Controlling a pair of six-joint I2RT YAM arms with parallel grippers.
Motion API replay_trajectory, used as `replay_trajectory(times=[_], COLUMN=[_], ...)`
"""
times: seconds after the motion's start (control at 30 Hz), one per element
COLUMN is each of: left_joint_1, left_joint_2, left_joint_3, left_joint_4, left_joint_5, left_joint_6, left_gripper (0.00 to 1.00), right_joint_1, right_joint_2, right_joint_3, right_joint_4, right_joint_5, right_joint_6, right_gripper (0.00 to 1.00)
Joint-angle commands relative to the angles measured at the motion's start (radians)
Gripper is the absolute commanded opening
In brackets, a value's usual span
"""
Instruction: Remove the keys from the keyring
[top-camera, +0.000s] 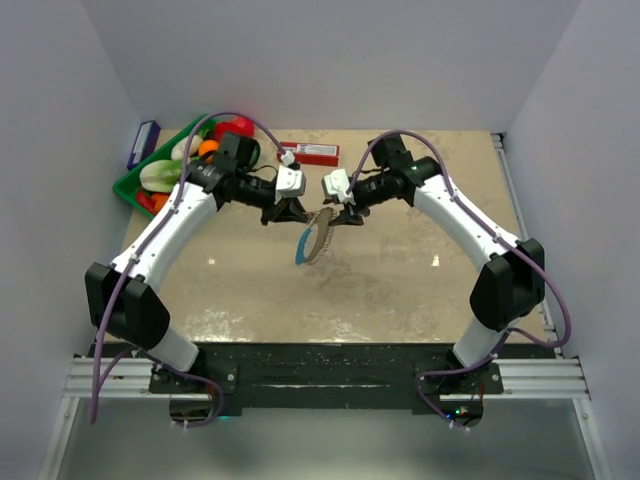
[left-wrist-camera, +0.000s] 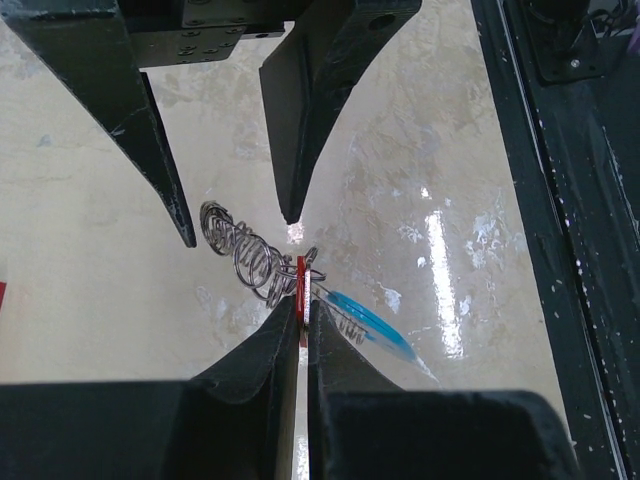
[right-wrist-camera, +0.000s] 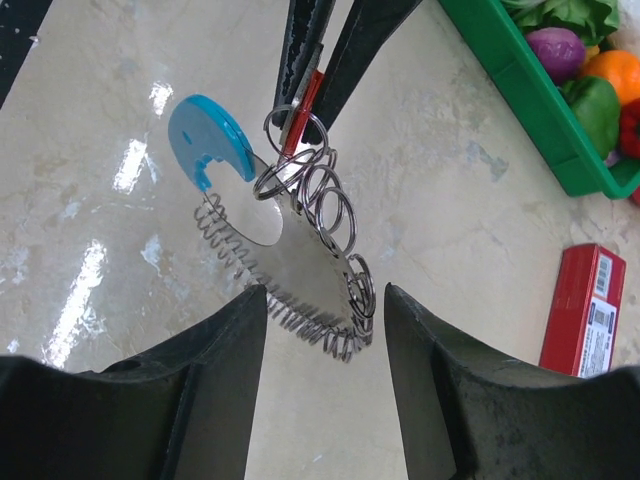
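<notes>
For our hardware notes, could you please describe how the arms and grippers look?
Both the left arm and right arm have white curved links, black joint housings and a purple cable looping alongside. The left gripper and right gripper have black bodies and black tapering fingers.

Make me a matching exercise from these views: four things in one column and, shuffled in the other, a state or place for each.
Column one:
1. left claw
2. right claw
3. red box
4. green tray

Column two:
A. holds vegetables
B. open, one end of the keyring between its fingers
C. shut on the red key
D. lies flat on the table

Pairs: 1-C, 2-B, 3-D, 4-A
</notes>
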Motion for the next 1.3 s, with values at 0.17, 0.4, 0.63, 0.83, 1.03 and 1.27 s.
replay_trajectory(times=[0.17,0.4,0.63,0.83,1.03,1.27], left_joint_1=[0.000,0.000,0.000,0.000,0.000,-0.001], left_joint_2=[0.062,0.064,0.066,0.066,0.040,-0.017], left_joint_3=[0.131,0.164,0.171,0.164,0.124,0.055], left_joint_4=[-0.095,-0.111,-0.103,-0.094,-0.019,0.150], left_joint_5=[0.008,0.000,-0.004,-0.032,-0.095,-0.161], left_joint_6=[0.090,0.095,0.084,0.085,0.049,-0.046], left_gripper=[0.00,0.00,0.00,0.00,0.00,0.00], right_joint_1=[0.000,0.000,0.000,0.000,-0.003,0.000], right_joint_2=[-0.002,0.023,0.049,0.002,-0.067,-0.101], right_joint_3=[-0.004,-0.066,-0.063,-0.100,-0.129,-0.103], right_joint_4=[0.053,0.029,0.022,0.045,0.019,0.020], right_joint_5=[-0.067,-0.147,-0.175,-0.132,-0.092,0.046], right_joint_6=[0.038,0.021,0.051,0.103,0.100,0.188], right_gripper=[0.38,0.36,0.10,0.00,0.00,0.00])
